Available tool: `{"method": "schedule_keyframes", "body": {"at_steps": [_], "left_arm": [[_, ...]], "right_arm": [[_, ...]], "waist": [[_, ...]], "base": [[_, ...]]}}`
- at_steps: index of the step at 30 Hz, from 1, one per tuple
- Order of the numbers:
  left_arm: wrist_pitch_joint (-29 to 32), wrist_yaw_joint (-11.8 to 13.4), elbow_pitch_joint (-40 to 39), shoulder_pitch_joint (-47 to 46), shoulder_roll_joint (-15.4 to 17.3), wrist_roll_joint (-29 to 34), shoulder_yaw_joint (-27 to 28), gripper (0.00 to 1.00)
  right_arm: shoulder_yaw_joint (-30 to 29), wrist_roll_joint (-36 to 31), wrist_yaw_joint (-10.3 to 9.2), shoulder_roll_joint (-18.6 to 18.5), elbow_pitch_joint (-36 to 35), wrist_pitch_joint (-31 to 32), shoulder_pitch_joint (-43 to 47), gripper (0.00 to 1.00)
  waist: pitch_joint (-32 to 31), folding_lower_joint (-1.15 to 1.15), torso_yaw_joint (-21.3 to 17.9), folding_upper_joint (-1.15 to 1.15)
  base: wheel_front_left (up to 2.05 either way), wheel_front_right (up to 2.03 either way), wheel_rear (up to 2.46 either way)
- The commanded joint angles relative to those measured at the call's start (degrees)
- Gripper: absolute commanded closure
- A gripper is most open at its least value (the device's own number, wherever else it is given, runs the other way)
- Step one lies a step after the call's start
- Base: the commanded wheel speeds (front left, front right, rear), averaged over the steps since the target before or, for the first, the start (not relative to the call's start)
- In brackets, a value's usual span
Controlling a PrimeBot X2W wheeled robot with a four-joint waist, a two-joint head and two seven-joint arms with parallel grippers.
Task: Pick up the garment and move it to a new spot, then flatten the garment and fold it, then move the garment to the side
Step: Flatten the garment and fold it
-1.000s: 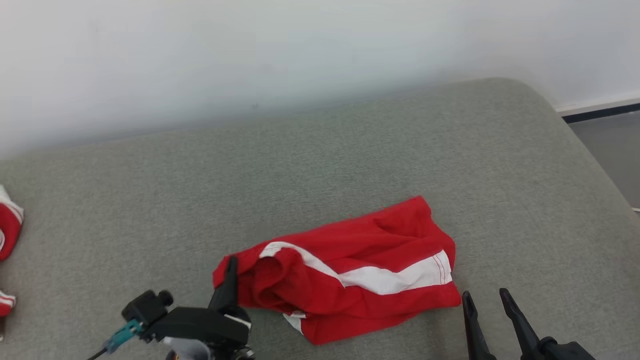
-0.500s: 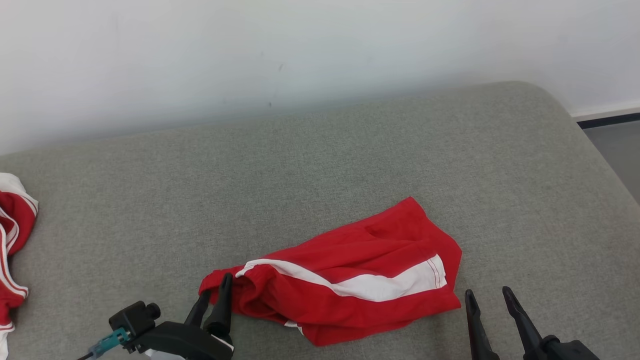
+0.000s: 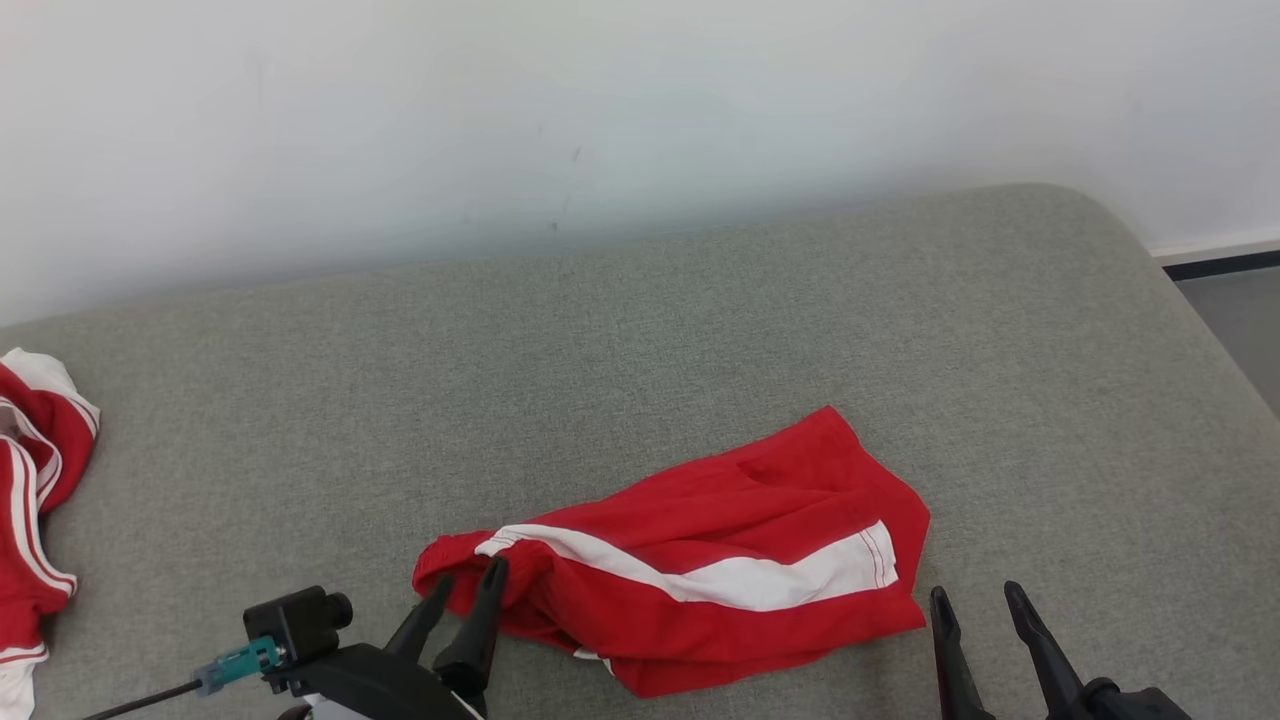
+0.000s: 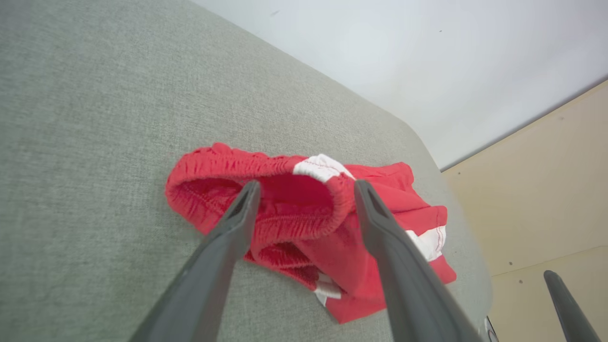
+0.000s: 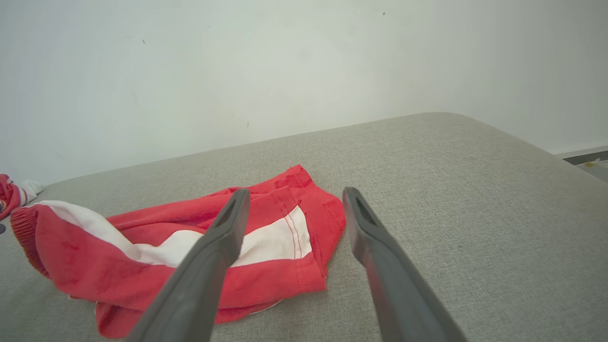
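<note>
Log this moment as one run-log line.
garment: red shorts crumpled on grey cushion | left pincer: open, at waistband | right pincer: open, near leg hem, apart | fold: not yet done

Second red-and-white garment (image 3: 40, 470) is cut by the head view's left edge, shape unreadable. Left gripper (image 3: 468, 575) and right gripper (image 3: 975, 592) bodies run off the bottom edge. In the left wrist view, the left gripper's fingers (image 4: 237, 223) cover parts of the garment (image 4: 304, 209) waistband; tip contact with cloth can't be told. One right gripper finger (image 4: 565, 304) is clipped at lower right. Specks on the wall (image 3: 600, 120) are too small to identify.
</note>
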Motion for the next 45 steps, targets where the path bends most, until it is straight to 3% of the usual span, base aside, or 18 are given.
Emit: {"method": "schedule_keyframes", "body": {"at_steps": [1, 5, 14, 15, 17, 18, 27, 30, 39, 40, 41, 45], "left_arm": [[0.21, 0.33, -0.97, 0.77, -0.14, 0.06, -0.18, 0.00], [1.06, 1.88, -2.78, 0.90, -0.40, 0.44, -0.79, 0.00], [1.39, 1.89, -0.61, -0.89, -1.68, 0.48, -1.44, 0.00], [1.18, 1.85, -0.36, -1.04, -1.62, 0.74, -1.49, 0.40], [1.09, 1.68, 0.20, -1.28, -1.45, 1.22, -1.88, 0.94], [1.11, 1.54, 0.41, -1.42, -1.45, 1.47, -2.09, 1.00], [1.96, 2.03, 0.77, 1.48, 1.84, 3.93, -4.13, 1.00], [2.65, 1.14, 0.31, 3.00, 2.72, 4.57, -5.50, 1.00], [2.52, 2.44, 2.39, 5.03, 4.27, 7.49, -7.98, 1.00], [2.15, 2.41, 2.70, 4.84, 4.42, 8.11, -8.29, 0.54], [1.68, 2.45, 3.00, 4.77, 4.41, 8.64, -8.46, 0.00], [-0.69, 3.13, 4.62, 5.15, 4.40, 10.33, -8.83, 0.00]], "right_arm": [[0.07, 0.31, 0.07, 0.08, -0.02, -0.01, 0.23, 0.00], [0.27, 0.45, 0.07, 0.13, 0.02, -0.01, -0.06, 0.00], [0.02, 0.51, 0.07, 0.19, -0.17, -0.01, -0.40, 0.00], [-0.03, 0.46, 0.07, 0.19, -0.19, -0.01, -0.34, 0.00], [-0.19, 0.42, 0.07, 0.20, -0.24, -0.01, -0.19, 0.00], [-0.34, 0.48, 0.07, 0.20, -0.28, -0.01, -0.09, 0.00], [-0.61, 0.57, 0.07, 0.19, -0.37, -0.01, 0.65, 0.00], [-0.46, 0.55, 0.07, 0.19, -0.25, -0.01, 0.69, 0.00], [0.01, 0.50, 0.07, 0.19, 0.22, -0.01, 0.75, 0.00], [0.04, 0.40, 0.07, 0.19, 0.27, -0.01, 0.71, 0.00], [0.04, 0.30, 0.07, 0.18, 0.31, -0.01, 0.68, 0.00], [-0.36, 0.02, 0.07, 0.18, 0.30, -0.01, 0.94, 0.00]], "waist": [[-0.04, 0.00, -0.08, 0.00], [0.03, 0.00, -0.48, 0.00], [0.43, 0.00, -1.49, 0.00], [0.43, 0.00, -1.50, 0.00], [0.40, 0.00, -1.45, 0.00], [0.40, 0.00, -1.32, 0.00], [0.03, 0.00, 1.28, 0.00], [-0.18, 0.00, 2.17, 0.00], [-0.90, 0.00, 2.92, 0.00], [-0.97, 0.00, 2.88, 0.00], [-1.06, 0.00, 2.83, 0.00], [-1.59, 0.00, 2.55, 0.00]], "base": [[0.00, 0.00, 0.00], [0.00, 0.00, 0.00], [0.00, 0.00, 0.00], [0.00, 0.00, 0.00], [0.00, 0.00, 0.00], [0.00, 0.00, 0.00], [0.00, 0.00, 0.00], [0.00, 0.00, 0.00], [0.00, 0.00, 0.00], [0.00, 0.00, 0.00], [0.00, 0.00, 0.00], [0.00, 0.00, 0.00]]}}
